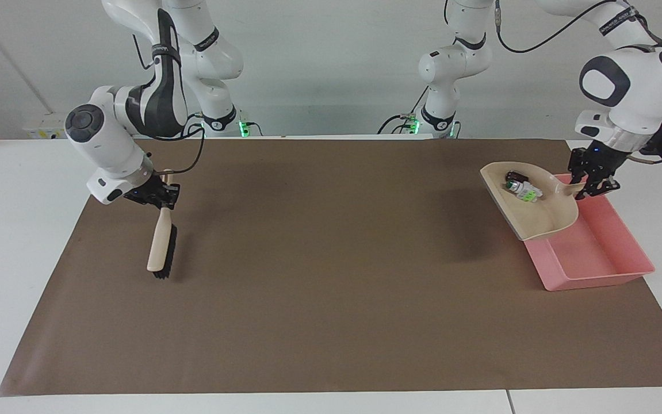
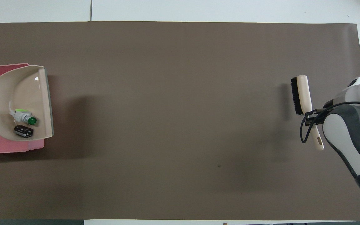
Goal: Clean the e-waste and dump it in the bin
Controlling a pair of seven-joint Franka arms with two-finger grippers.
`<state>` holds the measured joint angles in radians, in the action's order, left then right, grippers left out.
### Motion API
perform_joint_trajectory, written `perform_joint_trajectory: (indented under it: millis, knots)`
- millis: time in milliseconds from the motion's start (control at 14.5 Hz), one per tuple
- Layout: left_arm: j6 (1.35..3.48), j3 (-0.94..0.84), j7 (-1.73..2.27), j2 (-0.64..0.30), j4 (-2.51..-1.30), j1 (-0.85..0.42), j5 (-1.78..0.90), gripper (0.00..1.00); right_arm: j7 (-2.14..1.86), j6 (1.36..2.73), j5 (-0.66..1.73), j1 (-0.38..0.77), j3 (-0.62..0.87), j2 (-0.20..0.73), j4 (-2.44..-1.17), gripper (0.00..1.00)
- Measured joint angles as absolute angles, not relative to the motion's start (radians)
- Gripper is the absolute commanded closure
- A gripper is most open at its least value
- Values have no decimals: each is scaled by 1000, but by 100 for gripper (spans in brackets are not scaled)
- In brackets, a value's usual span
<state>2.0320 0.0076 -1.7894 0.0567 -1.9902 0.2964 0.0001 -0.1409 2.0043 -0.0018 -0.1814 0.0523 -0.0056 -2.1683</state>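
Note:
My left gripper (image 1: 594, 185) is shut on the handle of a beige dustpan (image 1: 535, 213) and holds it raised and tilted over the pink bin (image 1: 601, 279). The e-waste (image 1: 520, 187) lies in the pan: a white piece with a green mark and a dark piece. In the overhead view the dustpan (image 2: 17, 90) covers most of the bin (image 2: 11, 148), and the e-waste (image 2: 23, 120) lies in it; the left gripper is out of that view. My right gripper (image 1: 161, 198) is shut on the handle of a brush (image 1: 161, 247), low over the mat at the right arm's end.
A brown mat (image 1: 331, 287) covers most of the white table. The brush (image 2: 303, 93) and right gripper (image 2: 311, 114) show in the overhead view at the mat's edge toward the right arm's end. The bin stands at the left arm's end.

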Motion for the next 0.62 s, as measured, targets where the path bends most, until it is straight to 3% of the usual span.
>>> perform_joint_trajectory:
  millis: [345,621]
  knots:
    - [1994,14,-1830,-38,-1817,418,15,100,-175,2126,-31,-242,54,-30,-2278,100]
    - [2040,18,-1894,-109,-1726,439,140,100,-208,2166,-32,-254,54,-34,-2323,99]
